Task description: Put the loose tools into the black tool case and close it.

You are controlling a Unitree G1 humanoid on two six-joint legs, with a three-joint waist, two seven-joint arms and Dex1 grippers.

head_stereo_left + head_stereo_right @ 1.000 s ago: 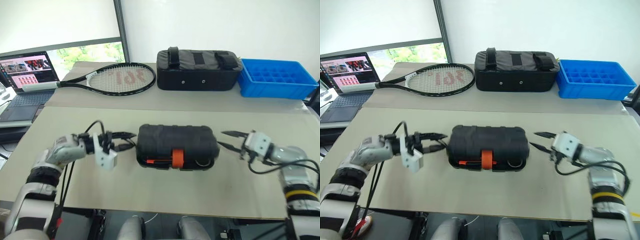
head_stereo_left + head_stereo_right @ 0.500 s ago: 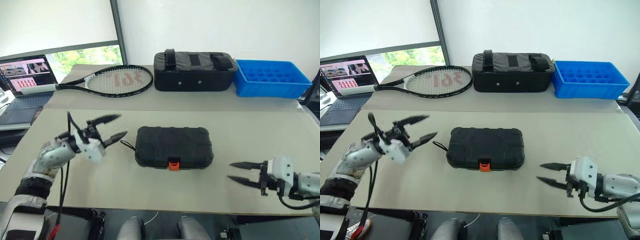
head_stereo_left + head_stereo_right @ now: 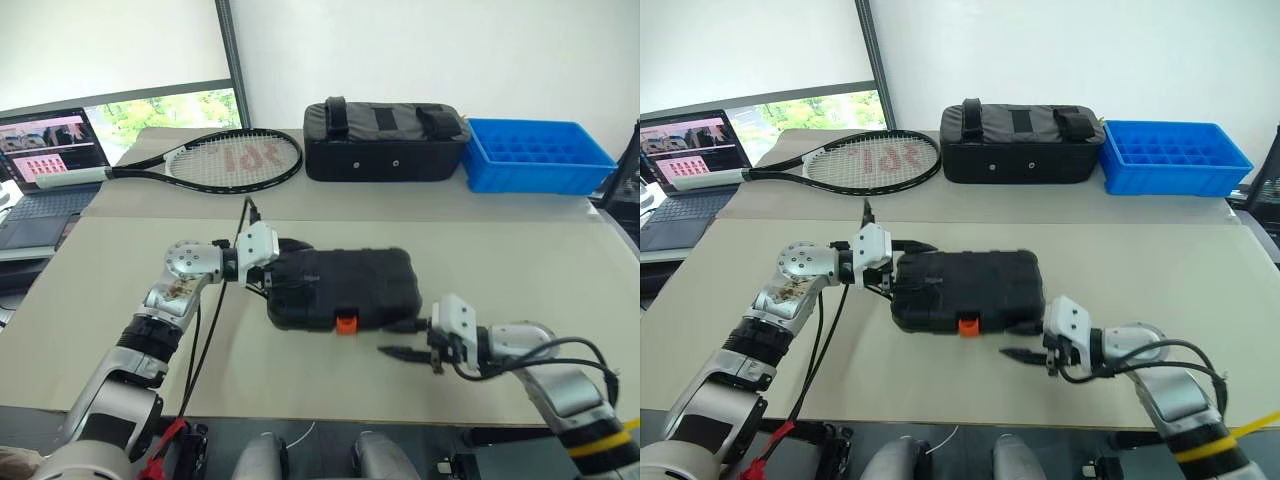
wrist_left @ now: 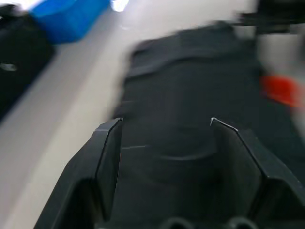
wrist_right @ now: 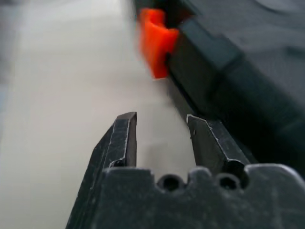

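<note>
While your left gripper (image 4: 164, 125) spreads wide over the black tool case (image 3: 345, 285), your right gripper (image 5: 159, 119) sits narrowly parted beside its orange latch (image 5: 155, 40).

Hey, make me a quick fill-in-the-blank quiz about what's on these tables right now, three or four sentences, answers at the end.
1. The black tool case lies with its lid ____.
2. The latch on the case's near edge is coloured ____.
3. On the far table, the black fabric bag sits between the tennis racket and the blue ____.
4. The left pincer is at the case's left end, its fingers ____.

Missing words: closed; orange; crate; open
</note>
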